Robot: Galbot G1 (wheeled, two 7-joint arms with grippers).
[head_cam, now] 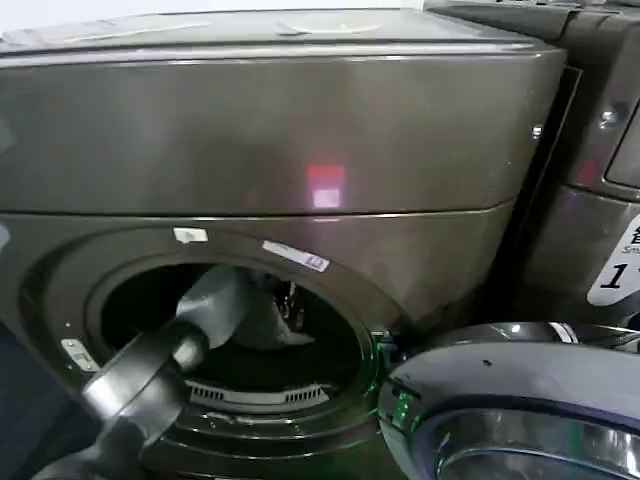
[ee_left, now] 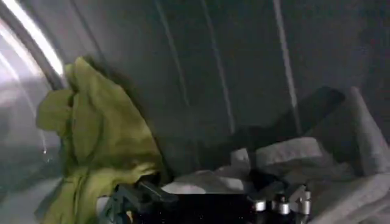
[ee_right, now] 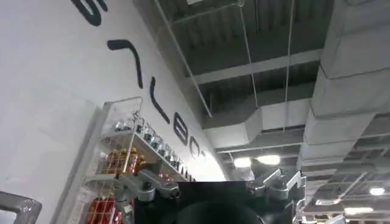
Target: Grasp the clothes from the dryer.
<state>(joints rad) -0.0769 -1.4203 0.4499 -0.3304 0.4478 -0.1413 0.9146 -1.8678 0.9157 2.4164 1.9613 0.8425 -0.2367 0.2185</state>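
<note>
Left tool inside dryer, over clothes.

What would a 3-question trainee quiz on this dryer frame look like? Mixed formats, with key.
1. True or false: the dryer door is shut.
2. Which arm reaches into the drum: A left, B right?
3. Fill in: beside the white piece lies a ____ piece.

Key: 1 false, it hangs open. 2 A; the left gripper is open over the clothes, while the right gripper is open and points at the ceiling. 3 yellow-green.
</note>
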